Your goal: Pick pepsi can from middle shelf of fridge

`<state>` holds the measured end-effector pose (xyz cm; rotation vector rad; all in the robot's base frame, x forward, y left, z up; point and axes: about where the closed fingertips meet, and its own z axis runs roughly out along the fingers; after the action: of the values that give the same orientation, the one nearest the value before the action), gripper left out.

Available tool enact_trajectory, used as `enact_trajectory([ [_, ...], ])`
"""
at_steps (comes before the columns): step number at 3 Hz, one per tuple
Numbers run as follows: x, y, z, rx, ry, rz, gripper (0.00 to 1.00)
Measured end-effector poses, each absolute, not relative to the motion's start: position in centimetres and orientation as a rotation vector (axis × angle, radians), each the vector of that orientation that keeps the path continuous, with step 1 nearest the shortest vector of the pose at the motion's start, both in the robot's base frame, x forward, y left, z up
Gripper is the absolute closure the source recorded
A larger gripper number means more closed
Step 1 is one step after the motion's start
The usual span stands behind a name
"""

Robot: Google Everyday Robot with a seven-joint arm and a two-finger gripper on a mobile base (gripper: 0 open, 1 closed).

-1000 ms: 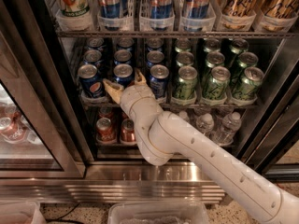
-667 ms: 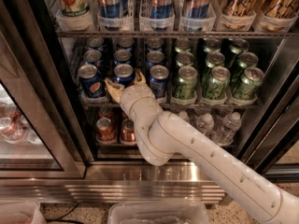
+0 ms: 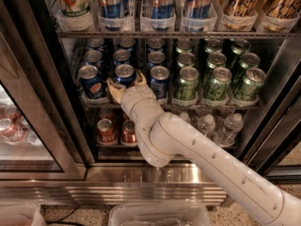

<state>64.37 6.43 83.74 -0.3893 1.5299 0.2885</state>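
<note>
The fridge (image 3: 141,174) stands open in front of me. Its middle shelf (image 3: 207,106) holds lanes of short blue pepsi cans on the left and green cans (image 3: 216,83) on the right. My gripper (image 3: 126,82) is at the front of the middle blue lane. Its fingers (image 3: 113,87) are closed on either side of the front pepsi can (image 3: 124,73), which stands upright on the shelf. The fingers hold it. More pepsi cans stand to its left (image 3: 91,80) and right (image 3: 159,79).
Tall slim cans (image 3: 160,4) fill the rack above. Red-orange cans (image 3: 106,130) and water bottles (image 3: 228,128) stand on the rack below, partly behind my arm. The open glass door (image 3: 28,126) is at the right. A clear plastic bin (image 3: 160,215) sits on the floor.
</note>
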Motion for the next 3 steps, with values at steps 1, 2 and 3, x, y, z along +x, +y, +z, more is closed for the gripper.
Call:
enact_trajectory([
  [1,64.3,6.4,83.8,-0.391,1.529,0.287,1.00],
  [2,63.1,6.5,84.5,-0.411,1.510,0.281,1.00],
  [3,61.4,6.8,85.8,-0.438,1.467,0.279,1.00],
])
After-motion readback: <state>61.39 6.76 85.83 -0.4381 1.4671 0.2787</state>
